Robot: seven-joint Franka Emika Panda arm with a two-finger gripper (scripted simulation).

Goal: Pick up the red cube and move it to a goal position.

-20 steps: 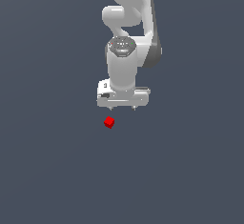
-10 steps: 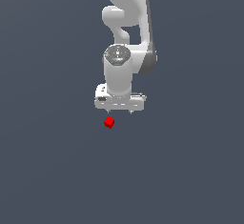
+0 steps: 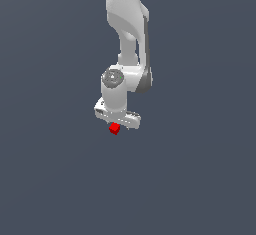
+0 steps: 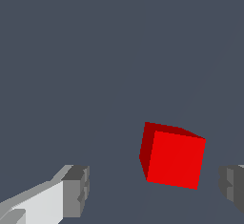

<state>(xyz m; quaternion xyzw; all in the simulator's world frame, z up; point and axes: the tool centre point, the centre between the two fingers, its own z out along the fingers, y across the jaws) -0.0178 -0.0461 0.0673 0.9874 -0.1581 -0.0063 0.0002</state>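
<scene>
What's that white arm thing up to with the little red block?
A white robot arm is reaching down over a small red cube that sits on a plain grey surface. Its gripper is open. In the wrist view the cube sits between the two fingers, closer to one than the other, and neither touches it. So the cube has not been grasped or lifted yet.

1. No text, label, brand, number or sign can be read in either view.
2. The arm's white casing (image 3: 125,24) carries no legible marking in the exterior view.
3. The faces of the red cube (image 4: 174,157) are plain in the wrist view.
</scene>
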